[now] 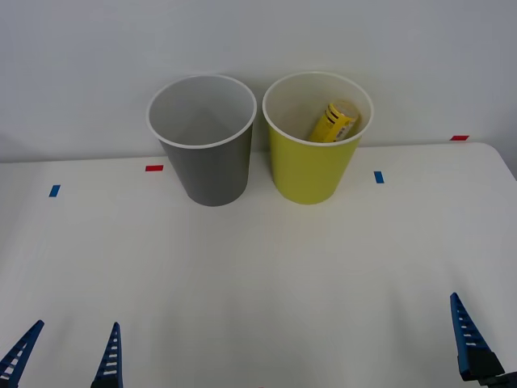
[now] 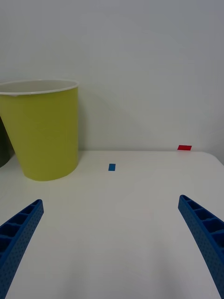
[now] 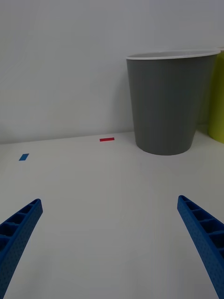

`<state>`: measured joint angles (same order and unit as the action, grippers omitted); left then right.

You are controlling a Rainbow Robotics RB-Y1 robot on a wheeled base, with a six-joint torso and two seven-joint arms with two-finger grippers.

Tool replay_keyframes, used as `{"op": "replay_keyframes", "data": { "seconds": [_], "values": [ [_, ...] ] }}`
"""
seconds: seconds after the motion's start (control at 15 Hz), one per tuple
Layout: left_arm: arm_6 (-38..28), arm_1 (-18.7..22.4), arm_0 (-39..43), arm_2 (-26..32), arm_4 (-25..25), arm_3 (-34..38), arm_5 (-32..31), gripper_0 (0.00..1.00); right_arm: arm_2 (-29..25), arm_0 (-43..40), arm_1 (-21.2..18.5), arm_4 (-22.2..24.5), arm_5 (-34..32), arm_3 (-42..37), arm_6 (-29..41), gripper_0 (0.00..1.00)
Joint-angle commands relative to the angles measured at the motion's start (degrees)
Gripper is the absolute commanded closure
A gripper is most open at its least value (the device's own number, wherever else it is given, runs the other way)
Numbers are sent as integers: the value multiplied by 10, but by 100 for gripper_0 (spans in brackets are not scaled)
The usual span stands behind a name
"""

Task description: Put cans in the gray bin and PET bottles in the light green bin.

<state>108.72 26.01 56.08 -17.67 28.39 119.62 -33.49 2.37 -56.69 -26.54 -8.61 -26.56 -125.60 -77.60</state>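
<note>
1. White table (image 1: 258, 275) is holding the gray bin (image 1: 203, 137) beside the light green bin (image 1: 315, 137)
2. From above, the PET bottle (image 1: 331, 123) is leaning inside the green one
3. Left gripper (image 3: 109, 243) and right gripper (image 2: 109, 243) are hovering well above the table's front, fingers spread wide, holding nothing

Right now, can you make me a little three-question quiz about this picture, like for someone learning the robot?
1. True or false: the bottle lies on the table between the two bins.
2. Which bin stands on the robot's left? A) the gray bin B) the light green bin
3. Fill in: on both the left gripper and the right gripper, the jaws stand ____.

Key
1. False: it leans inside the light green bin.
2. A
3. open; both hang well above the table's near edge, holding nothing.
</note>
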Motion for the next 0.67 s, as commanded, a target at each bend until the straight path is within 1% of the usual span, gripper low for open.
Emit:
{"op": "replay_keyframes", "data": {
  "seconds": [0.07, 0.67],
  "values": [
    [0, 0, 0, 0, 0, 0, 0, 0, 0, 0, 0, 0, 0, 0, 0, 0],
    [0, 0, 0, 0, 0, 0, 0, 0, 0, 0, 0, 0, 0, 0, 0, 0]
  ]
}}
